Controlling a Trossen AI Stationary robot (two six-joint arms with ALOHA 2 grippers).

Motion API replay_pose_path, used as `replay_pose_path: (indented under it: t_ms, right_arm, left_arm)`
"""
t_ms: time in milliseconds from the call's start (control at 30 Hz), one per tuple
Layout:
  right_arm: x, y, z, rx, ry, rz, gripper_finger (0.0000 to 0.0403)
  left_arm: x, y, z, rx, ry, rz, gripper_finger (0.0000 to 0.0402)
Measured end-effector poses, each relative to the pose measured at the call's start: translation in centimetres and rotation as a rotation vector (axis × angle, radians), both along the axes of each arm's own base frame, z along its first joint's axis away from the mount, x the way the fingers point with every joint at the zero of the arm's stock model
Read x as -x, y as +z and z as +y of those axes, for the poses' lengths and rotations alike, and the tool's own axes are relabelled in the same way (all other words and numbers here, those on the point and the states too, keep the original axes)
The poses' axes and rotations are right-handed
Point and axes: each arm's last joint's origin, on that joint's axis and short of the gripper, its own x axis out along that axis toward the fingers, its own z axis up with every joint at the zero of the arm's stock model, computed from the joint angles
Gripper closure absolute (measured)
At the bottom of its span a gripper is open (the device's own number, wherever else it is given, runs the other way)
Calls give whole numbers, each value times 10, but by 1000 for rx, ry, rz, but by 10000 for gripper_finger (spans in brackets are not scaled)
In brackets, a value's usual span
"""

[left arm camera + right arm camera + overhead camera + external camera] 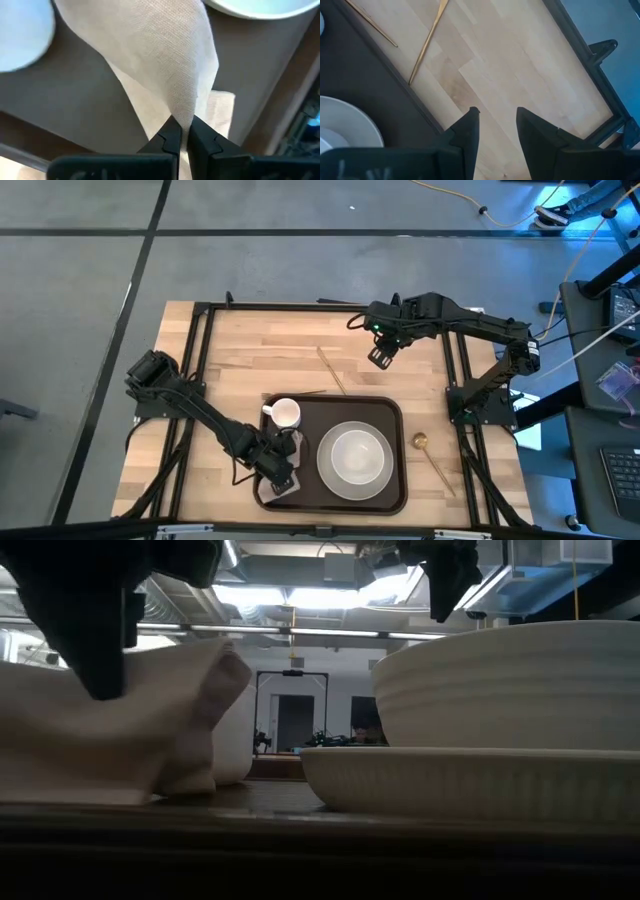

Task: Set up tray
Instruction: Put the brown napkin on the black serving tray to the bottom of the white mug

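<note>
While the left gripper (182,131) sits low over the tray's near left corner, its fingers are pinched together on a fold of the tan napkin (165,65), which drapes limp from the tips: soft, light cloth, likely to sag and slide wherever it is let go. The tray (392,492) lies at the near middle of the table, dark brown with a raised rim; it looks stiff and now loaded, so it is best taken by the rim at a bare long edge, kept level. On it stand a white plate (325,470) with a bowl (356,452) in it, both breakable, and a white cup (285,413) at the far left corner. Just off its right edge lies a gold spoon (430,454); two thin gold sticks (331,369) lie beyond its far edge. Farther back the right gripper (380,357) hovers over bare table (250,350), fingers apart, holding nothing. Pale butcher-block wood, black frame, grey floor around; low view shows ceiling lights and a doorway behind.
</note>
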Motion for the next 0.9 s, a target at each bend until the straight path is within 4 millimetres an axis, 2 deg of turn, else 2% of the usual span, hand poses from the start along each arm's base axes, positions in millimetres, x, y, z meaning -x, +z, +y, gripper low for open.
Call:
replay_pose_path:
  t_ms: [167,500,900]
  right_arm:
    - [0,0,0,0,0,0,271]
    - [0,0,0,1,-1,-2,271]
    - [0,0,0,1,-1,-2,271]
  left_arm:
    - [0,0,1,-21,-18,3,394]
    - [7,-3,7,-4,-10,120,388]
    - [-5,0,8,38,-32,27,322]
